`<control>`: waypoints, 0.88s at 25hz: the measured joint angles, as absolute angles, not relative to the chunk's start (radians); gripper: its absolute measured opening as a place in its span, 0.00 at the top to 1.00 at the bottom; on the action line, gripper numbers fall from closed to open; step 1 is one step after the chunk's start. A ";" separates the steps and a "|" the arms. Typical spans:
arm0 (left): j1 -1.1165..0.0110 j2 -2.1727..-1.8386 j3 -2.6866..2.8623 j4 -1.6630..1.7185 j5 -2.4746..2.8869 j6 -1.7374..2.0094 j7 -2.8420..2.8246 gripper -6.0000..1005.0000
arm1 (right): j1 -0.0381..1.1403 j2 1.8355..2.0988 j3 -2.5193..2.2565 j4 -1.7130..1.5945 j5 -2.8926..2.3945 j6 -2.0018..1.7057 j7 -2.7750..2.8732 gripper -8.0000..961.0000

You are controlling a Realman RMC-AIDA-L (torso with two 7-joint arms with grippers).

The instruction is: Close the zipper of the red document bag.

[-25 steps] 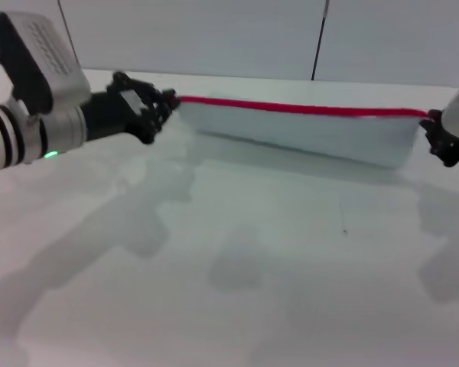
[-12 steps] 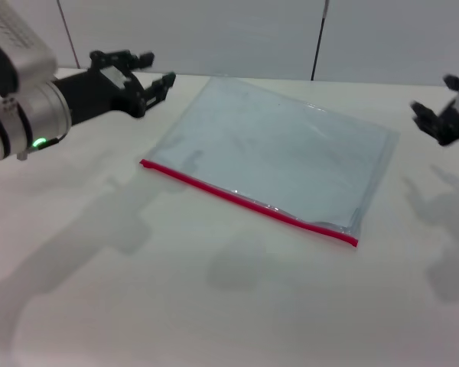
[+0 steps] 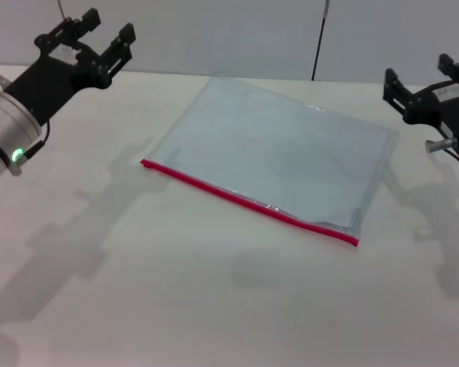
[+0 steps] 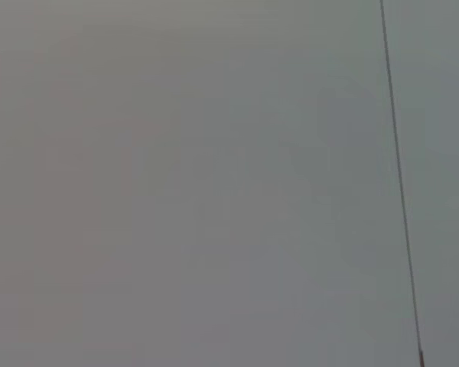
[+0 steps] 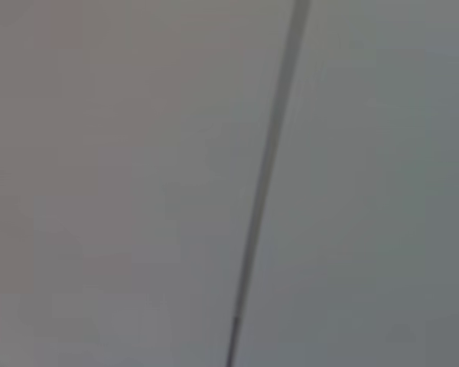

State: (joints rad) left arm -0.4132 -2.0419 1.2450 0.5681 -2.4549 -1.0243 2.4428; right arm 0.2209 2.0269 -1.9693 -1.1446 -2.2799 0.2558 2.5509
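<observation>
Clear plastic red document bag (image 3: pixel 279 164) lies flat on the white bench (image 3: pixel 214 306).
Its zipper (image 3: pixel 249 202) faces the near edge; left pincer (image 3: pixel 99 34) and right pincer (image 3: pixel 424 76) hover open, well apart from it.

red document bag (image 3: pixel 279 157): clear bluish pouch, flat on table | zipper (image 3: pixel 249 202): red strip along near edge
</observation>
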 joint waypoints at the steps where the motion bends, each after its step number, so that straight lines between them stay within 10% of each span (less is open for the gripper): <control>1: -0.417 -2.042 1.257 0.541 -2.486 -1.038 2.480 0.39 | 0.239 2.026 -1.998 -1.088 -2.253 0.329 2.575 0.16; 22: -0.511 -2.045 1.340 0.210 -2.771 -1.151 2.749 0.39 | 0.425 2.033 -2.273 -0.660 -1.978 0.761 2.783 0.13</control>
State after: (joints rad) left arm -0.5108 -2.0448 1.3404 0.2102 -2.7712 -1.1509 2.7487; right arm 0.4250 2.0326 -2.2734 -0.6598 -1.9776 0.7614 2.7826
